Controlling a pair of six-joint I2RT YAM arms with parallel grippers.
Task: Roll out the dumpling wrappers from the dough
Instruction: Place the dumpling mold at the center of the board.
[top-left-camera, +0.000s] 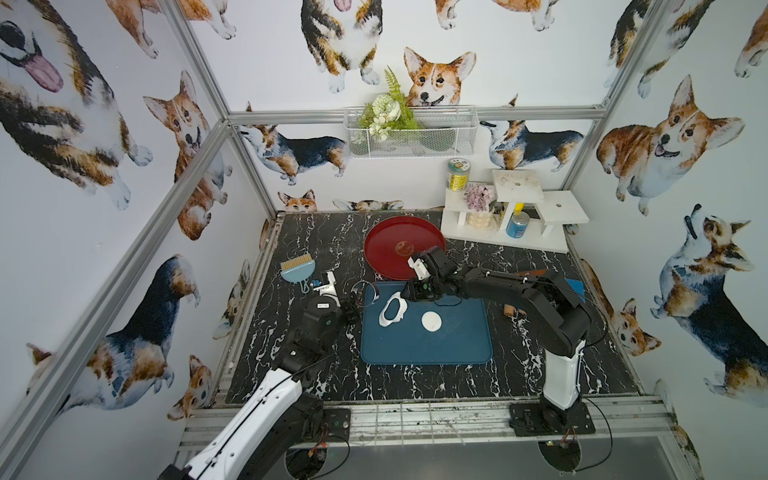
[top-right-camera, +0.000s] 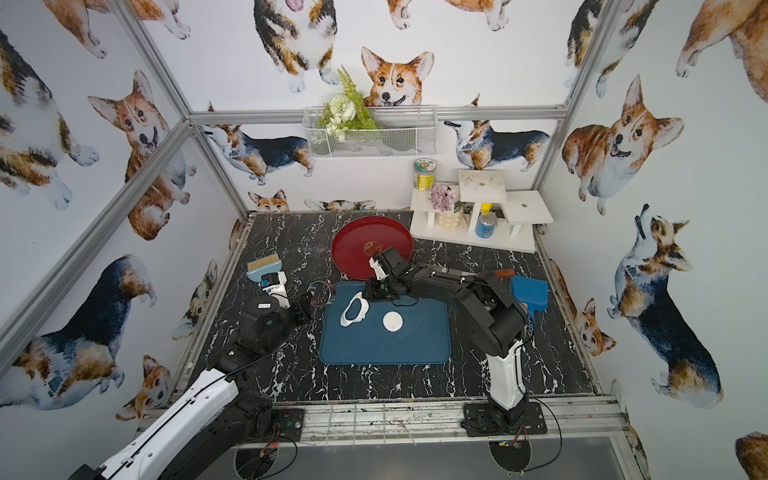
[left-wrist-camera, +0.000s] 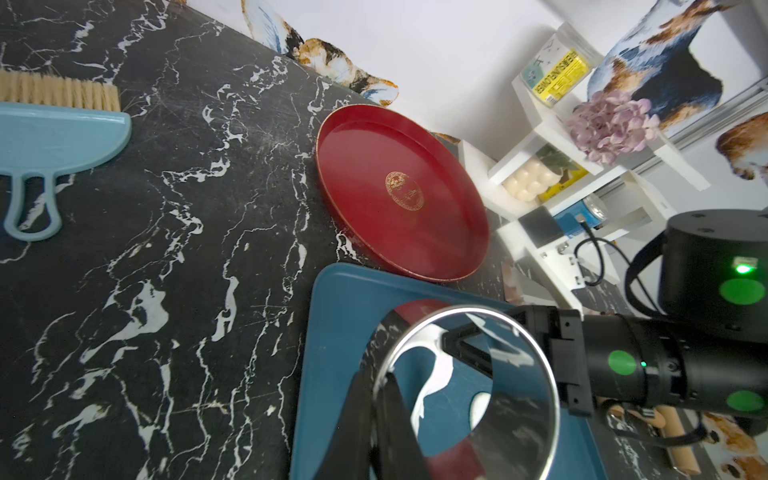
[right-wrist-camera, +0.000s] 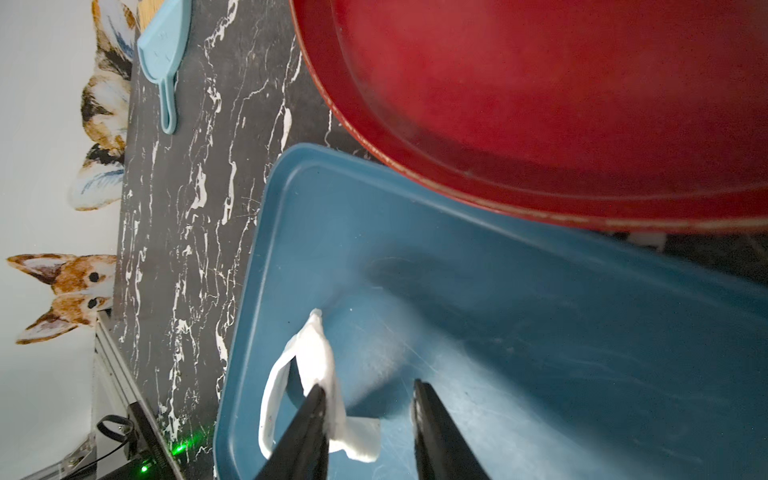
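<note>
The left tool (left-wrist-camera: 382, 388) is clamped tight on the wall of a round metal ring cutter (left-wrist-camera: 467, 390), one finger outside the wall and one inside. In both top views it carries that cutter (top-left-camera: 365, 293) just over the upper left corner of the blue tray (top-left-camera: 457, 345), left of centre in the frame. The right tool (right-wrist-camera: 368, 386) reaches in from the right over the upper left part of the tray. In the right wrist view its jaws stand partly apart with part of the white dough showing between them and nothing gripped. The dough (right-wrist-camera: 316, 374), a ragged white loop with a hole in it, lies against the finger (right-wrist-camera: 307, 428) at lower centre of that frame. In both top views this dough (top-left-camera: 392, 309) (top-right-camera: 354, 309) sits in the upper left of the tray. The dumpling wrapper (top-left-camera: 431, 321) (top-right-camera: 392, 321), a small smooth white disc, lies flat near the tray's middle, just right of the dough and apart from it. The red plate (top-left-camera: 386, 245) lies on the black marble tabletop (top-left-camera: 291, 374) just above the tray, and nothing rests on the parts of it that show. A pale blue brush (top-left-camera: 296, 270) rests further left.
</note>
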